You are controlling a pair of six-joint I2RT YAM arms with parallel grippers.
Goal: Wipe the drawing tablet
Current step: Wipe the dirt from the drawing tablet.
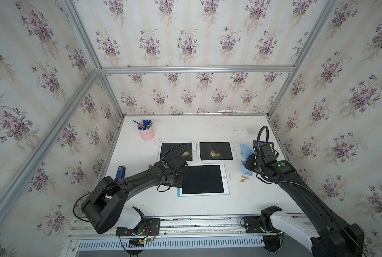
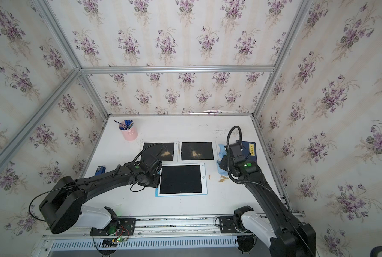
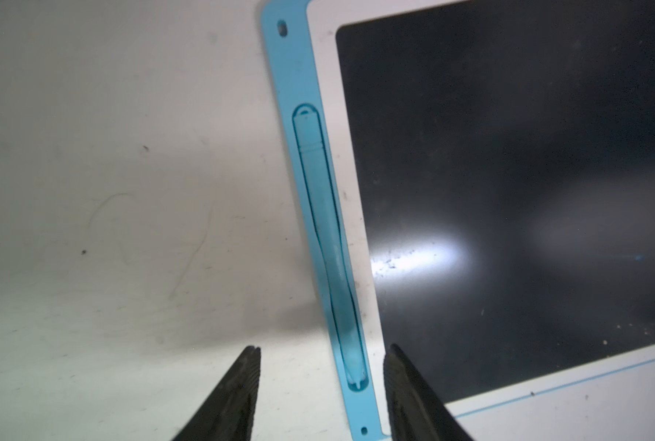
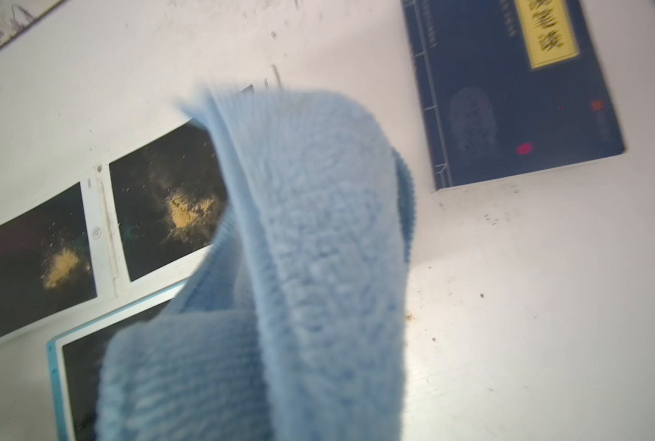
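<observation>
Cloth [image 4: 280, 267] partly hides tablet [image 4: 81, 366] | book [image 4: 509, 95] nearby | powder [image 1: 244, 178] on table [image 1: 208, 207]

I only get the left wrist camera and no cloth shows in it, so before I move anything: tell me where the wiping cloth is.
Observer: The blue cloth hangs from the right gripper, which is shut on it, out past the right side of the blue-edged tablet, not over its screen.
Operator: Report any dirt outside my view.
Observer: Two more tablets lie behind yours, each with yellow powder on its screen: the far left tablet and the far right tablet.
Operator: Check the table too.
Observer: A powder smear lies on the table, between the blue-edged tablet and the right arm.
</observation>
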